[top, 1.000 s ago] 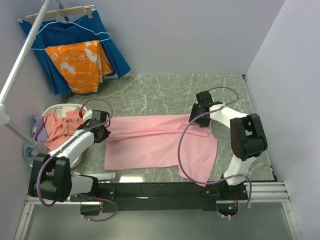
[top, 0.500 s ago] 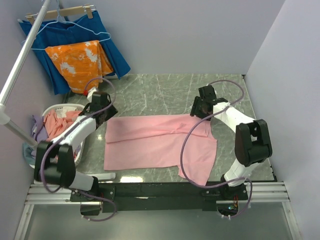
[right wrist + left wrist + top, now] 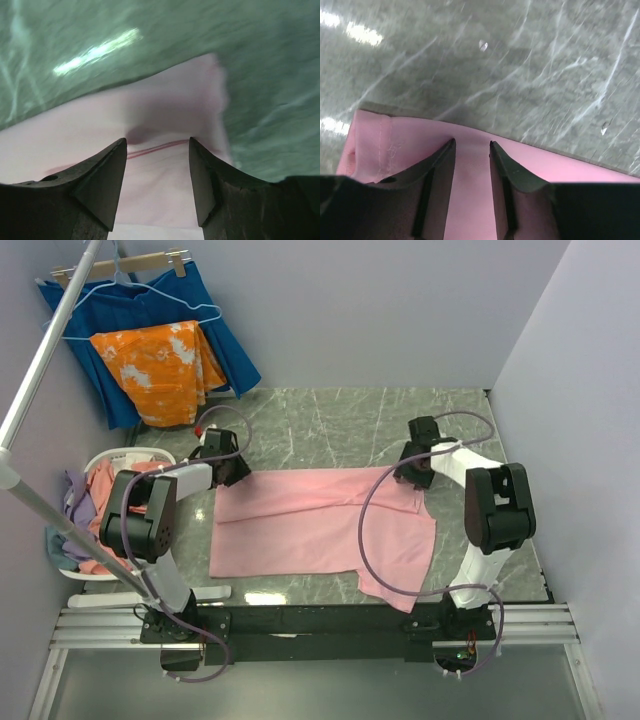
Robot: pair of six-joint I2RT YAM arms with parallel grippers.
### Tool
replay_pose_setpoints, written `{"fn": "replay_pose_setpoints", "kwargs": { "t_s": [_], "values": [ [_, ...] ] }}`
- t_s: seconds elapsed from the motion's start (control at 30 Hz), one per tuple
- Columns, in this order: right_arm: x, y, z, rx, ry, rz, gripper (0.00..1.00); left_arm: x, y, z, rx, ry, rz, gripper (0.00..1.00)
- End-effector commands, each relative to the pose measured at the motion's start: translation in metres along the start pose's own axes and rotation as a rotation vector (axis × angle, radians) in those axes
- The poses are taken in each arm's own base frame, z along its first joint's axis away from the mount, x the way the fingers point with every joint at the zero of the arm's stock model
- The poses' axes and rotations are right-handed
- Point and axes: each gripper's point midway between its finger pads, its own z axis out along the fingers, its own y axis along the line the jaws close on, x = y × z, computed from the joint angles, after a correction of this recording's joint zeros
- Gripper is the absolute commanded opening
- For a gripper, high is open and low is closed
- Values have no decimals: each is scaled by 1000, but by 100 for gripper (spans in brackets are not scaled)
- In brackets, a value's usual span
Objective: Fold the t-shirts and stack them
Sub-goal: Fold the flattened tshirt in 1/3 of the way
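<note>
Grey-green marble table [image 3: 330, 425] fills my overhead view, walled in by pale lilac panels. The light pink t-shirt [image 3: 320, 525] lies spread flat across the middle of it, one sleeve trailing toward the near right edge. My left gripper [image 3: 228, 468] sits at the shirt's far left corner and my right gripper [image 3: 412, 472] at its far right corner. The right arm's purple cable [image 3: 365, 540] loops over the right part of the shirt and hides a strip of it. At the left edge a white basket [image 3: 125, 453] holds a crumpled salmon-pink shirt [image 3: 108, 492] and a bit of lilac shirt [image 3: 75, 488]; my left arm crosses in front of it. In the far left corner an orange cloth with white blotches [image 3: 160, 370] hangs over a dark blue pleated cloth [image 3: 228, 350] on a hanger [image 3: 120, 265], and a white pole [image 3: 45, 360] slants across them.

On the left wrist camera, the left gripper [image 3: 472, 145] has its fingers a little apart, hovering over the shirt's edge [image 3: 410, 140], with pink cloth showing through the gap and bare marble [image 3: 495, 60] beyond. I cannot tell whether the tips touch the fabric.

On the right wrist camera, the right gripper [image 3: 157, 145] has its fingers spread wider, straddling a seam of the shirt [image 3: 165, 105] near its rounded corner, with blurred marble [image 3: 150, 25] past it.
</note>
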Motion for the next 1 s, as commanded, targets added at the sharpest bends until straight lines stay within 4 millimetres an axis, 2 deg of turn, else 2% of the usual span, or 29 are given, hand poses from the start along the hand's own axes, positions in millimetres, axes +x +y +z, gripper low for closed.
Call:
{"fn": "replay_pose_setpoints", "kwargs": {
  "t_s": [0.0, 0.03, 0.17, 0.23, 0.27, 0.3, 0.37, 0.4, 0.43, 0.53, 0.57, 0.67, 0.7, 0.77, 0.8, 0.87, 0.9, 0.97],
  "values": [
    [-24, -32, -10, 76, -38, 83, 61, 7, 33, 17, -106, 20, 37, 40],
    [-27, -38, -6, 93, -38, 91, 63, 6, 34, 18, -102, 22, 28, 41],
    [-35, -43, 7, 99, 8, 114, 64, -1, 32, 22, -113, 23, 13, 39],
    [-39, -42, 4, 77, -16, 111, 65, -2, 31, 22, -107, 26, 15, 39],
    [-44, -39, 0, 67, -41, 95, 66, -6, 25, 21, -91, 18, 19, 39],
    [-52, -37, -11, 48, -79, 91, 66, -11, 18, 17, -65, 9, 30, 40],
    [-56, -33, -23, 27, -121, 77, 67, -18, 3, 11, 1, -5, 25, 41],
    [-63, -28, -40, -2, -164, 73, 68, -24, -7, 3, 37, -20, 25, 42],
    [-62, -24, -45, -22, -177, 67, 68, -30, -14, 0, 58, -38, 23, 43],
    [-60, 3, -70, -148, -196, 30, 70, -37, -37, -18, 130, -54, 26, 44],
    [-53, 20, -76, -208, -180, 5, 69, -40, -45, -27, 157, -65, 31, 44],
    [-43, 48, -84, -280, -145, -47, 69, -33, -56, -37, 187, -49, 42, 46],
    [-28, 66, -82, -318, -104, -87, 70, -28, -60, -38, 197, -39, 47, 45],
    [-21, 85, -81, -355, -83, -120, 70, -20, -60, -38, 203, -23, 46, 45],
    [-11, 100, -76, -385, -47, -142, 70, -14, -60, -38, 209, -11, 46, 44],
    [-5, 111, -64, -393, -16, -154, 70, -6, -58, -37, 219, 8, 34, 44],
    [-8, 120, -65, -400, -21, -168, 70, -3, -60, -37, 229, 14, 32, 44],
    [-3, 122, -54, -380, 17, -179, 69, 4, -61, -38, 231, 29, 34, 44]
  ]
}}
